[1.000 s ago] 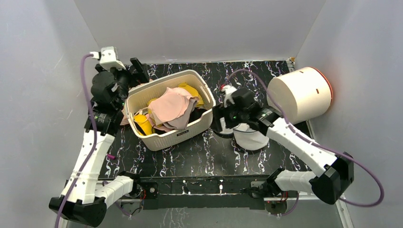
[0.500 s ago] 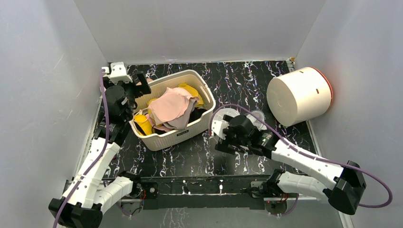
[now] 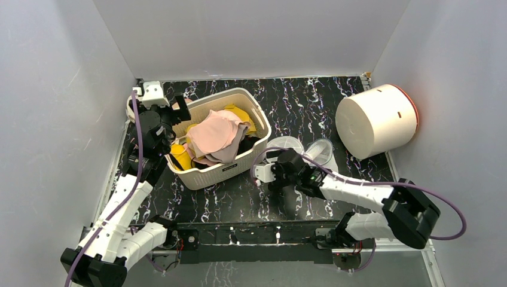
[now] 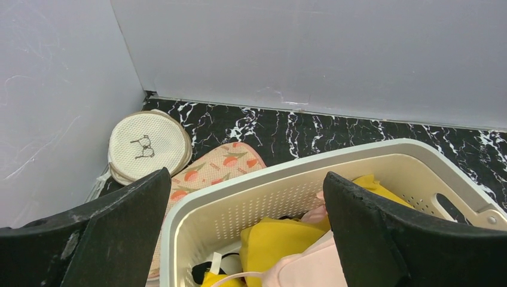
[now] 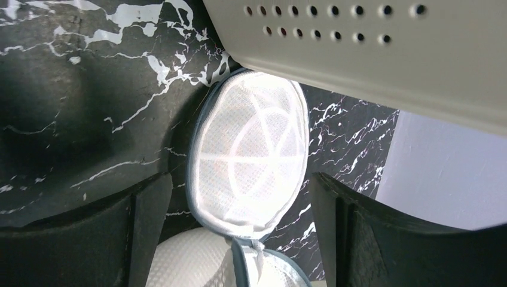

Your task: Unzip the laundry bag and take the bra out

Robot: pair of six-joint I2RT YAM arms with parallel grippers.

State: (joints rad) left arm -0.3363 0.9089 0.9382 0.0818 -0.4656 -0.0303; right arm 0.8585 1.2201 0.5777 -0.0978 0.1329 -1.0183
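From above, the laundry bag [image 3: 323, 156] is lying right of the counter's centre, its lid [image 3: 286, 143] hanging open beside the basket [image 3: 203, 176]. The bra [image 3: 216, 133] is resting on the basket's pile, nearer the left edge.

From the left wrist, the left claw [image 4: 245, 179] is hovering spread and empty over the basket's rim.

From the right wrist, the right claw [image 5: 239, 179] is gaping empty before the lid.

The bra is looking soft and light, so pinching a cup edge should hold.

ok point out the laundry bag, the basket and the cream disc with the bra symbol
laundry bag [image 5: 251, 155]: right wrist view, middle of its round mesh lid
basket [image 3: 206, 176]: top external view, near wall
cream disc [image 4: 152, 156]: left wrist view, mesh face beside the symbol
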